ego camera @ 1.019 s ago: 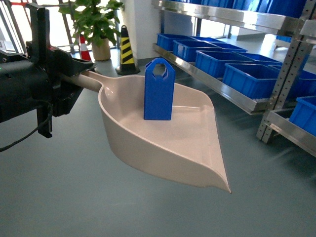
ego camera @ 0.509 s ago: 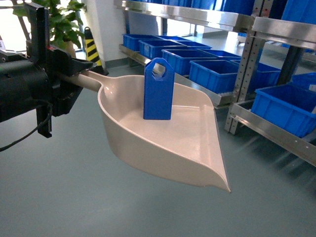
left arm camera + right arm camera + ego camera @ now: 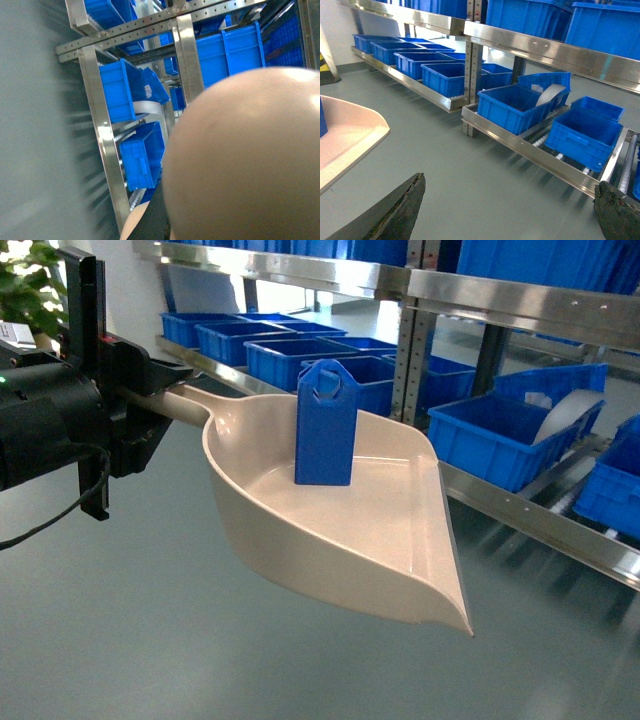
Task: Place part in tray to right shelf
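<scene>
The bright-blue part [image 3: 324,425], smooth plastic with a tapered top, stands upright in the beige tray [image 3: 380,550]. The left hand [image 3: 150,405] grips its handle; the right hand [image 3: 510,210] gapes wide, holding nothing.

Head forward-down; wrists toward shelving [image 3: 530,145]

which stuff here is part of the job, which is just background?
Job: part, upright in the tray; left gripper on the tray's handle; right shelf.
Background: blue crates, potted plant, floor.
</scene>
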